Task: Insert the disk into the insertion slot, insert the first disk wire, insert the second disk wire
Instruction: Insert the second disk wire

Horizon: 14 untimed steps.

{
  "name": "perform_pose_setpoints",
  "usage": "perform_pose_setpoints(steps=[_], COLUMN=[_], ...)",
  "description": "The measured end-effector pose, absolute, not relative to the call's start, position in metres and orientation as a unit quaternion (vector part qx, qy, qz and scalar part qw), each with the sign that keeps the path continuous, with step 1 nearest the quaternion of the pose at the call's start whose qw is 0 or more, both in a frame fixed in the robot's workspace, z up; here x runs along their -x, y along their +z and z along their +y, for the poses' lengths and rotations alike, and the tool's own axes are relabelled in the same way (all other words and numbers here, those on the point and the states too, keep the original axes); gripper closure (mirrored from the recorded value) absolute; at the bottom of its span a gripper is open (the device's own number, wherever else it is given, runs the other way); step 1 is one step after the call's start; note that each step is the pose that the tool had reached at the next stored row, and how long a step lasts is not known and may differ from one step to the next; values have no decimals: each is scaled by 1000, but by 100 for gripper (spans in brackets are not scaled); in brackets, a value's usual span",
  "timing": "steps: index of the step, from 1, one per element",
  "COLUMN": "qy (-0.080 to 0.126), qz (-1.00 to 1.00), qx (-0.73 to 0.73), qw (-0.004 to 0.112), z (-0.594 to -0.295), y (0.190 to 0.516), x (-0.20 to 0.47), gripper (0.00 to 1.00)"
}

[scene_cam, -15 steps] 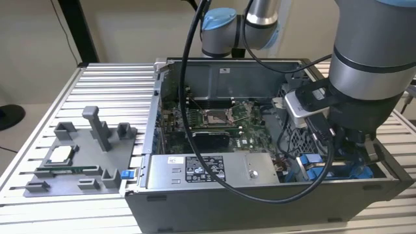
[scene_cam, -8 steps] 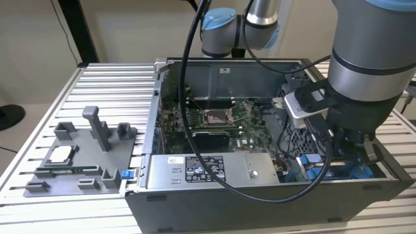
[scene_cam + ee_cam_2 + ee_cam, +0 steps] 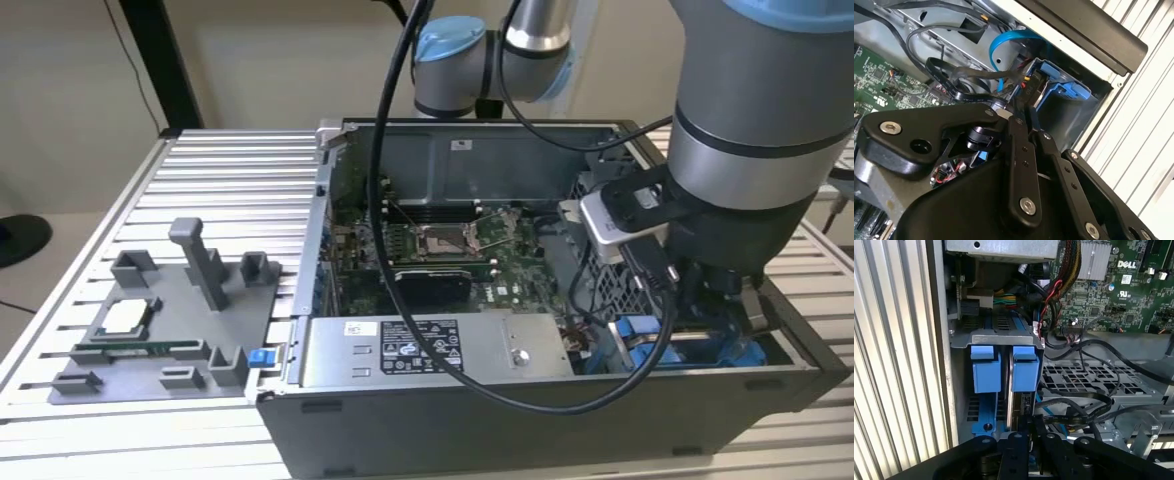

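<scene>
The disk sits on edge inside the insertion slot [image 3: 996, 339] at the case's front corner on the exterior view's right; its blue carrier [image 3: 1024, 371] stands beside another blue carrier tab [image 3: 986, 369]. In the exterior view the blue of the bay [image 3: 694, 350] lies under the arm's wrist. My gripper [image 3: 1022, 102] is down at the disk's end, its black fingers [image 3: 1040, 436] pressed close together on a dark connector with red, yellow and black wires [image 3: 1026, 81]. A blue flat disk wire [image 3: 1004, 40] loops just above that spot.
The open computer case [image 3: 534, 415] lies on a slatted aluminium table [image 3: 227, 180]. A silver power-supply box [image 3: 427, 350], the green motherboard [image 3: 427, 250], a perforated metal cage [image 3: 1079, 377] and loose black cables [image 3: 1089, 347] crowd the bay. A grey fixture tray [image 3: 147, 320] sits at the exterior view's left.
</scene>
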State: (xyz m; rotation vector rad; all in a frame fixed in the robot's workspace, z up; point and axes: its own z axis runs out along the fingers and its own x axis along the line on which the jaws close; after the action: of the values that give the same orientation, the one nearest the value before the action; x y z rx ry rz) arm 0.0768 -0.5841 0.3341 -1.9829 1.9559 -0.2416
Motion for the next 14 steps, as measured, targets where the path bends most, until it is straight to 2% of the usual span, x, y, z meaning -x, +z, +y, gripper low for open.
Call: perform_pose_setpoints(steps=[14], qy=[-89], qz=[688], qx=[698], qw=[175], z=[-584], y=[325], x=[-77], gripper=[100])
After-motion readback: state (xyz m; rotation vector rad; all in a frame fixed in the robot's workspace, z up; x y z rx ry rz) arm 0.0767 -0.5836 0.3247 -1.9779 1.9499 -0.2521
